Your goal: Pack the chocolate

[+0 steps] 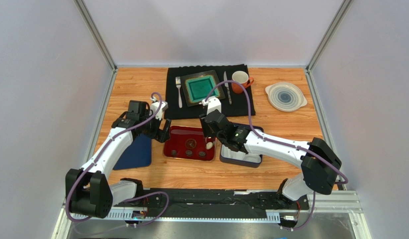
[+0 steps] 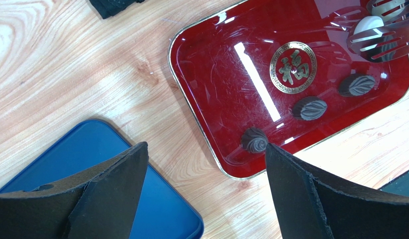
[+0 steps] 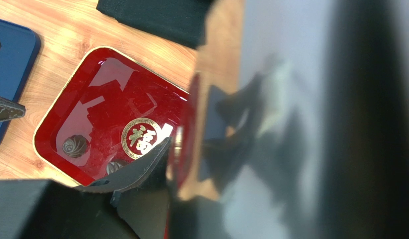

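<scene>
A red tray (image 1: 184,133) holds three dark chocolates (image 1: 189,153) along its near edge. In the left wrist view they are a swirl round (image 2: 254,140) and two leaf ovals (image 2: 310,108). My right gripper (image 1: 211,128) is shut on metal tongs (image 2: 378,37), whose tips close round a white chocolate (image 2: 369,24) at the tray's right end. In the right wrist view (image 3: 191,164) the tongs (image 3: 271,124) are a blurred shiny mass. My left gripper (image 1: 161,130) is open and empty (image 2: 205,147), over the wood by the tray's left near corner.
A blue lid (image 1: 136,152) lies left of the tray. A dark box (image 1: 241,158) with a white inside sits right of the tray under my right arm. At the back are a black placemat (image 1: 174,107) with fork, green plate and knife, an orange mug (image 1: 239,79) and a pale plate (image 1: 285,96).
</scene>
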Robot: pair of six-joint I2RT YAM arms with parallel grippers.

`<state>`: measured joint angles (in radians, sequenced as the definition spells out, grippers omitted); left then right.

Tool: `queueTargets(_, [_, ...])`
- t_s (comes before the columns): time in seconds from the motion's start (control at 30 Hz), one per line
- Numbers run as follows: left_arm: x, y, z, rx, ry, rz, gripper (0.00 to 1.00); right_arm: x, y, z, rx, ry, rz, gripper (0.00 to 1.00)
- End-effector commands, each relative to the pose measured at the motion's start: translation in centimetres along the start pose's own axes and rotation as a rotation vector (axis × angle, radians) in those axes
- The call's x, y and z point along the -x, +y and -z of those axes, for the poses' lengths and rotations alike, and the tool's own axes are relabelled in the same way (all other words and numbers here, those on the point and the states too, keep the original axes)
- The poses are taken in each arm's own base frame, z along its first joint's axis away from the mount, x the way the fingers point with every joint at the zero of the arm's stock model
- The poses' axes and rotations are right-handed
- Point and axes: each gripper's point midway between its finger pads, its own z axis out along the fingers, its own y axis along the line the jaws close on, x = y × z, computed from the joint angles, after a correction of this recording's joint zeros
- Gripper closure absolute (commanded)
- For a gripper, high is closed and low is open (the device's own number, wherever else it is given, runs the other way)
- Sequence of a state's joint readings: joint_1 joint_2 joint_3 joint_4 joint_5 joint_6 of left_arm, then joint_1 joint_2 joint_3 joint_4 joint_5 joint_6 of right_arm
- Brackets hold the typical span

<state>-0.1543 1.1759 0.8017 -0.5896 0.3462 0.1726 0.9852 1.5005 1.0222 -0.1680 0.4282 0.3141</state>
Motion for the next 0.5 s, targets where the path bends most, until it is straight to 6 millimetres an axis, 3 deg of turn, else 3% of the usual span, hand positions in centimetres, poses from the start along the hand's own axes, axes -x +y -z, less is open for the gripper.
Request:
queueTargets(0.0, [1.8, -0.3, 1.1, -0.010, -0.057, 0.005, 0.04, 1.4, 0.9, -0.3, 0.018, -0.042, -0.031, 0.53])
queueTargets(0.23, [1.6, 0.1, 1.2, -0.003, -0.057, 0.010, 0.04, 2.3, 1.3, -0.1, 0.034, -0.060, -0.033, 0.62])
queueTargets(0.47, [1.2, 0.3, 1.1, -0.003, -0.049, 0.020, 0.04, 6.2, 0.8, 2.4, 0.037, -0.144, -0.029, 0.69])
